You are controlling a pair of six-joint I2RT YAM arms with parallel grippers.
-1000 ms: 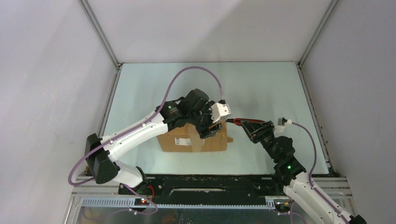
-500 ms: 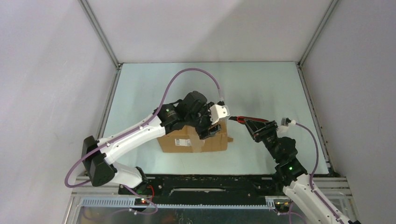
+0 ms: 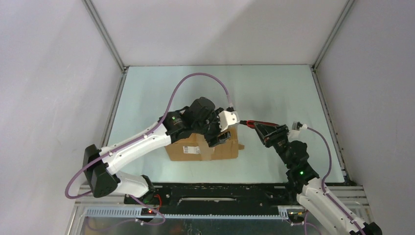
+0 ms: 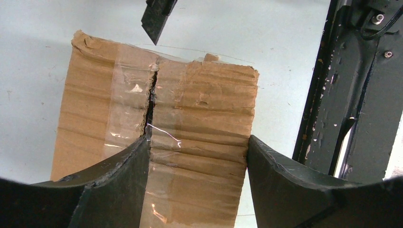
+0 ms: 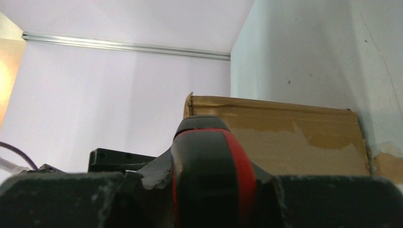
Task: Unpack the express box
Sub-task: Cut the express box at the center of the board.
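Half express box (image 3: 222, 149) hidden; left fingers (image 4: 285, 190) apart astride it; right fingers (image 5: 62, 199) clamp knife (image 5: 209, 166).

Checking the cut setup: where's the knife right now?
Top view: the red-handled utility knife is clamped in the right pincer, just right of the express box, mid-table.

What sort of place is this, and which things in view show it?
Probably a robot test cell in a lab: two arms at a table, blank white walls on metal rails, and a taped box and knife as props.
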